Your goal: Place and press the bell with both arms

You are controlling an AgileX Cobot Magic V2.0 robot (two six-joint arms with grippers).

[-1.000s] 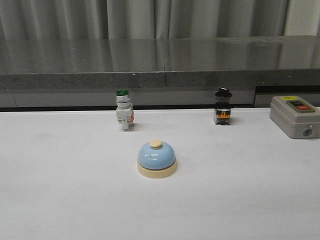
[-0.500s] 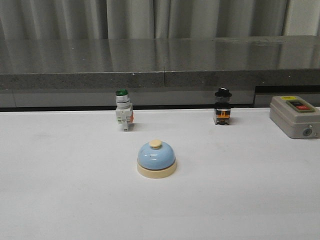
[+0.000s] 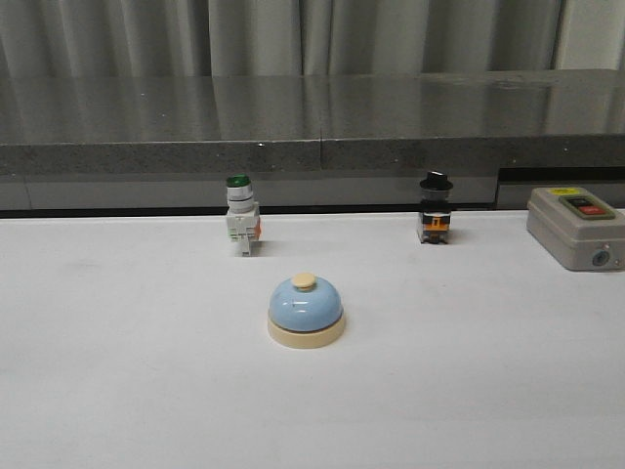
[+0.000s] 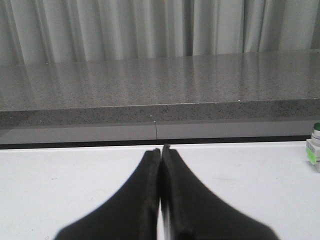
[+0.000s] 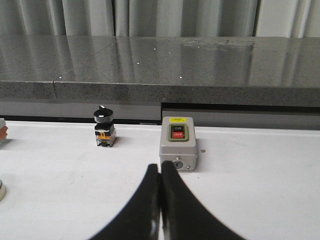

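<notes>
Desk bell [image 3: 307, 311], light-blue dome on cream base with cream button up top, sits upright on the white table [image 3: 117, 391], free of both arms. No arm shows in the front view.

Left gripper [image 4: 160, 150]: jaws pressed together, nothing between them, tips hovering over bare table. The bell is not in its wrist view; only the green-capped push-button switch [image 3: 240, 216] peeks in at the far side edge, well apart from the tips.

Right gripper [image 5: 160, 167]: jaws together, empty. Straight ahead of the tips, near, stands the grey switch box [image 5: 178, 149] with ON/OFF label; off to one side of the tips is the black-knob selector switch [image 5: 104, 131]. A pale curved sliver at the frame edge may be the bell's base — too little visible to be sure.

Judgement: step in hand is the first approach to the bell; the task looks barely begun.

Doing it well:
- Jaws must part before any grasp; open wide enough to span the cream base, not the slick dome.
- Come down centred so both fingers meet the base rim together, else the bell will skid.
- Keep clear of the button while carrying.
- For the press, the other arm's closed tips should drop straight onto the button.
</notes>
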